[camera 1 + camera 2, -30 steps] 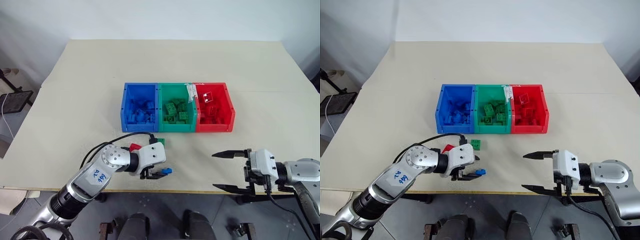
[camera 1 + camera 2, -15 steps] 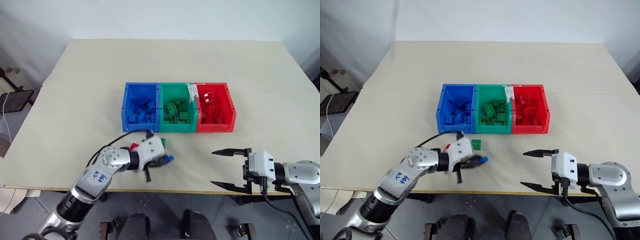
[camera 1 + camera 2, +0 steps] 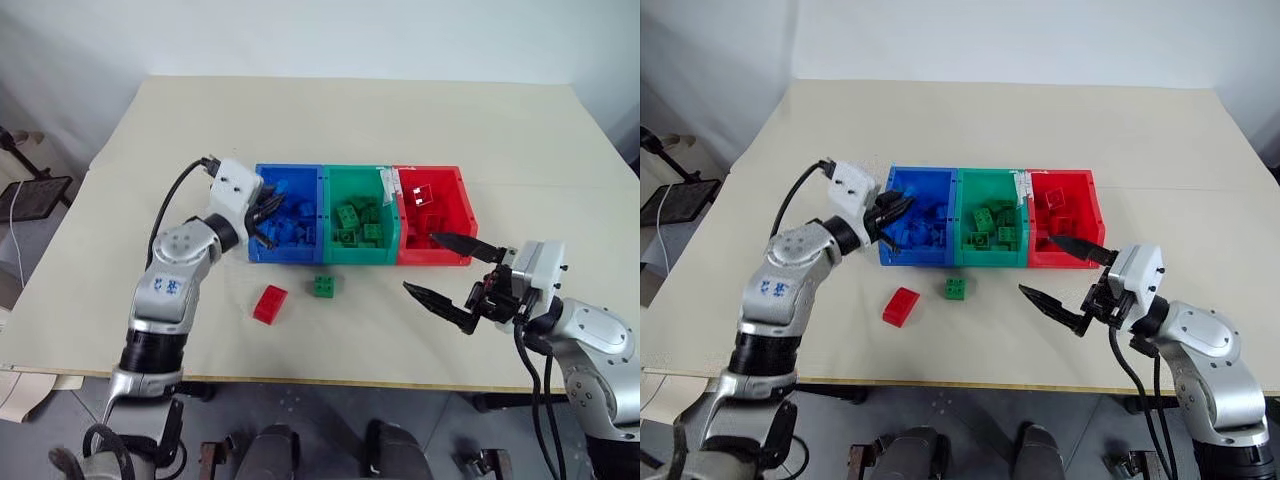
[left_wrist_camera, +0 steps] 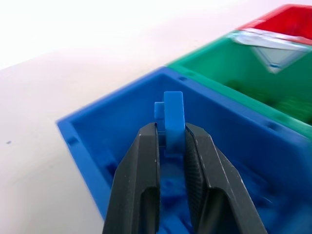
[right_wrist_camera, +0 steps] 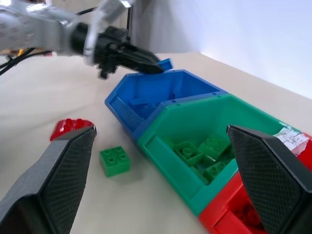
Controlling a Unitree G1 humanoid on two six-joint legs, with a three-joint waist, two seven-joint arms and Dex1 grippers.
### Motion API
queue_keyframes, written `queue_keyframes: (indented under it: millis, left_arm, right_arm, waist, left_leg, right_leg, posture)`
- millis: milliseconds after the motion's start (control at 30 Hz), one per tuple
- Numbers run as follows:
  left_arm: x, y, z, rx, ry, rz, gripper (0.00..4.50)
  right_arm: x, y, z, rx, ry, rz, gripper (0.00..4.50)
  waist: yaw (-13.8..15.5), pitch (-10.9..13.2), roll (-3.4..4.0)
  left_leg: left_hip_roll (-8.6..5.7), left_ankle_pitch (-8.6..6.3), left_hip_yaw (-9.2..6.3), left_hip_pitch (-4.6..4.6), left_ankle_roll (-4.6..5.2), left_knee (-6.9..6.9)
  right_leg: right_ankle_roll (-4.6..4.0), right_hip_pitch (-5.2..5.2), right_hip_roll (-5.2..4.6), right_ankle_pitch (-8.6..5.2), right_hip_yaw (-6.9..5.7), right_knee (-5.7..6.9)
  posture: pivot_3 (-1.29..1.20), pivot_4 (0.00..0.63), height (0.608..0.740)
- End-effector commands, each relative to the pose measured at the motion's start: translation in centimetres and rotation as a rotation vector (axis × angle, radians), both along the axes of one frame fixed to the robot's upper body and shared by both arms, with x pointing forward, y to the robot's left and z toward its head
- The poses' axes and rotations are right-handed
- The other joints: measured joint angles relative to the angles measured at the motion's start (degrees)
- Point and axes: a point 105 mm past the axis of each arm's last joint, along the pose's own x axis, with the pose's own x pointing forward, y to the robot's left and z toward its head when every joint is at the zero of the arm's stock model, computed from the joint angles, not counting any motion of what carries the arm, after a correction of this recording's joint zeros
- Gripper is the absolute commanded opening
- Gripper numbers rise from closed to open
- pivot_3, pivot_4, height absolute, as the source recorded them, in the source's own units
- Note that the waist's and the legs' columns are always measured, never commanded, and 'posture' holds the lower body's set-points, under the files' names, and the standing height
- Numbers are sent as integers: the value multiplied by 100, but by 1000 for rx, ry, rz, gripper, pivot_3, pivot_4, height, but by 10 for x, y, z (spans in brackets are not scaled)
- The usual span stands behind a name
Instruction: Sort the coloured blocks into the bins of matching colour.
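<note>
My left gripper (image 3: 265,212) is shut on a small blue block (image 4: 169,114) and holds it above the left side of the blue bin (image 3: 285,257). The blue, green (image 3: 360,257) and red (image 3: 432,257) bins stand joined in a row, each with several blocks of its own colour inside. On the table in front of them lie a red block (image 3: 270,303) and a green block (image 3: 324,286). My right gripper (image 3: 418,262) hangs open and empty in front of the red bin, its fingers pointing toward the row.
A white label (image 3: 385,182) sticks up on the wall between the green and red bins. A black cable (image 3: 170,205) loops off my left wrist. The table's front edge (image 3: 330,380) runs in front of the two loose blocks.
My left gripper shut on the blue block near the table's front, then lifted and carried it to the blue bin, uncovering the red block. My right gripper rose and turned toward the bins.
</note>
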Motion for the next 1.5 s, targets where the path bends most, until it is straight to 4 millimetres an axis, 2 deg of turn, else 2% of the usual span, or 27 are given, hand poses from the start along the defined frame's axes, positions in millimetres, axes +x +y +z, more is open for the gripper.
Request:
queue_keyframes:
  millis: [33,233,367,433,567,633,700,767,900,967,1067,1233,1367,1500]
  left_arm:
    - [-2,-8,-2,-11,16,-81,675]
    - [-12,-5,4,-23,-2,-157,2619]
    - [-24,11,8,-6,-46,-184,3922]
    - [-38,29,5,21,-63,-215,4482]
    - [-77,58,-11,160,-76,-326,4482]
    - [-95,94,-27,200,-14,-292,4482]
    - [-108,117,-36,216,38,-277,4482]
    - [-116,129,-44,234,79,-269,4482]
    - [-123,133,-52,265,119,-271,4482]
    - [-124,127,-54,264,129,-281,4482]
    - [-127,104,-57,244,149,-357,4482]
    - [-134,34,-64,286,179,-551,4482]
    - [-112,-11,-73,320,170,-551,4482]
    - [-95,-32,-77,345,151,-537,4482]
  right_arm:
    - [0,-3,6,-32,-47,1,4500]
    - [4,-2,2,-51,-53,16,4500]
    - [6,-1,-3,-73,-49,43,4500]
    - [9,0,-4,-78,-45,60,4500]
    - [13,2,-5,-102,-46,105,4500]
    - [14,4,-8,-134,-42,150,4500]
    - [13,4,-12,-179,-34,189,4500]
    - [13,1,-20,-246,-29,211,4500]
    - [14,-4,-23,-282,-1,242,4500]
    - [15,-4,-22,-277,-1,242,4500]
    - [14,-3,-24,-278,11,247,4500]
    - [11,-5,-27,-286,31,244,4500]
    - [8,-5,-26,-289,35,241,4500]
    - [5,-5,-24,-285,37,226,4500]
  waist:
    - [-22,0,0]
    - [-105,0,0]
    - [-156,0,0]
    - [-191,0,0]
    - [-277,0,1]
    - [-165,0,-2]
    - [-261,0,-2]
    - [-264,0,-4]
    - [-170,0,-4]
    - [-162,0,-4]
    - [-156,0,-4]
    - [-147,0,-4]
    - [-133,-1,-2]
    - [-154,-1,-2]
  left_leg:
    - [0,0,1,1,0,-1]
    - [2,0,1,1,0,0]
    - [3,0,-1,1,0,-3]
    - [5,0,-1,3,0,-7]
    - [9,-2,0,12,-3,-20]
    - [8,-2,-6,8,-4,-16]
    - [11,-14,12,13,-1,-5]
    - [19,-18,14,18,-3,-12]
    - [18,-25,16,14,8,0]
    - [18,-25,17,14,8,2]
    - [20,-26,17,15,7,2]
    - [19,-28,18,14,7,3]
    - [17,-27,20,14,6,11]
    - [16,-27,23,17,7,6]
  right_leg:
    - [0,-1,0,0,0,1]
    - [0,-2,0,0,-1,6]
    - [0,-3,0,0,-1,6]
    - [0,-6,0,0,-2,7]
    - [0,-7,0,0,-2,9]
    - [0,-4,0,0,-6,7]
    - [0,-2,0,0,0,3]
    - [0,-4,3,0,-7,5]
    - [0,0,2,0,-5,3]
    - [0,-1,2,0,-5,4]
    - [0,-2,3,0,-5,8]
    - [0,-1,2,0,-5,8]
    - [0,1,3,0,-4,9]
    - [0,-2,3,0,-2,11]
  posture:
    - [0,150,740]
    - [0,150,740]
    - [0,150,740]
    - [0,150,740]
    - [0,150,740]
    - [0,150,740]
    - [0,150,740]
    - [0,150,740]
    - [0,150,740]
    - [0,150,740]
    - [0,150,740]
    - [0,150,740]
    - [0,150,740]
    - [0,150,740]
